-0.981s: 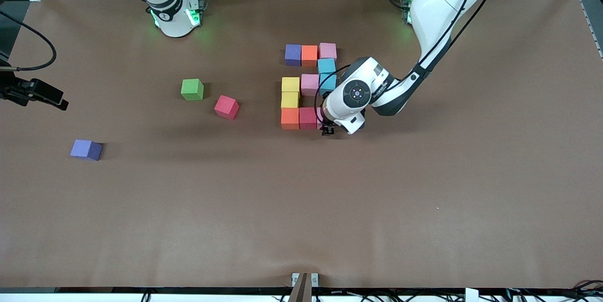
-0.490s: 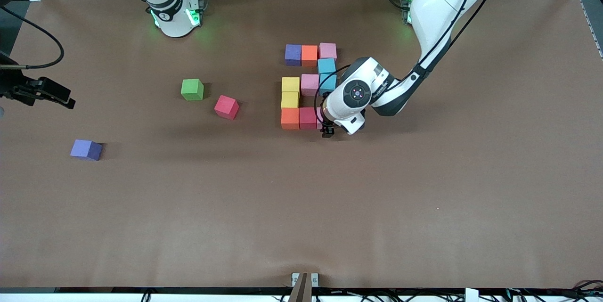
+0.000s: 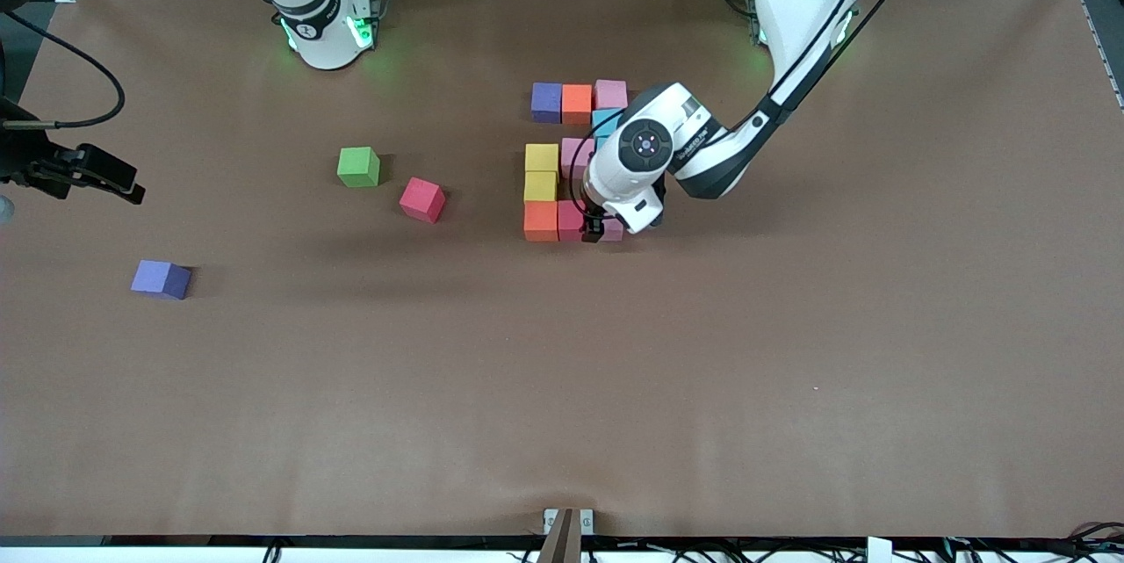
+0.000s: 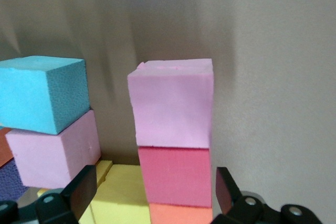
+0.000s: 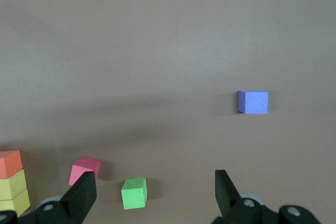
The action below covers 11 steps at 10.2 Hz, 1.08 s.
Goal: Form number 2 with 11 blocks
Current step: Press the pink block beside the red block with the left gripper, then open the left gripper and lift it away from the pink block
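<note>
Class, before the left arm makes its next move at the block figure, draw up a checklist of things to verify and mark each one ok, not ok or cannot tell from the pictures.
1. Left gripper jaws open, holding nothing: ok.
2. Pink cube set down at the end of the figure's row nearest the front camera, beside the red cube: ok.
3. That row complete, orange cube, red, pink: ok.
4. All eleven cubes in the number 2: cannot tell, the left arm covers part of it.
5. Loose green cube, loose red cube and loose purple cube apart from the figure: ok.
6. Right gripper waiting, jaws open, away from the figure: ok.
</note>
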{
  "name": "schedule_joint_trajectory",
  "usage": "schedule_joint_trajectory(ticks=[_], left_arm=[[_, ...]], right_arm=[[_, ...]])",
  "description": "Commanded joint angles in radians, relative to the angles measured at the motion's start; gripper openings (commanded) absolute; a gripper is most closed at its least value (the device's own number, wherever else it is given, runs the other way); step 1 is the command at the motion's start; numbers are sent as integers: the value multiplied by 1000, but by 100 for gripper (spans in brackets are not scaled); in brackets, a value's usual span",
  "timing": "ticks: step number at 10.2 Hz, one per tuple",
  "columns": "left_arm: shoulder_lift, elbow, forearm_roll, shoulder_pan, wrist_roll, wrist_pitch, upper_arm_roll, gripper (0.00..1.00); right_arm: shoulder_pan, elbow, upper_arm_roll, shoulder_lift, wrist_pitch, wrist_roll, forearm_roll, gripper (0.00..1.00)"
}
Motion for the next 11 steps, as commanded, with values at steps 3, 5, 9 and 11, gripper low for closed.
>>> schedule_joint_trajectory(ticks=[3,5,9,11], left_arm=[[-153,-4,24,12,108,-100,3,100],[-210,2,43,20,226,-139,14,100],[-230,49,158,77,427,-146,17,100],[-230,72,159,117,556,-148,23,100]], right_arm=[[14,25,-3,19,6,2,1,100],[16,27,-3,18,9,2,2,100],[19,29,-1,13,7,1,2,100],[24,39,2,10,7,1,5,100]])
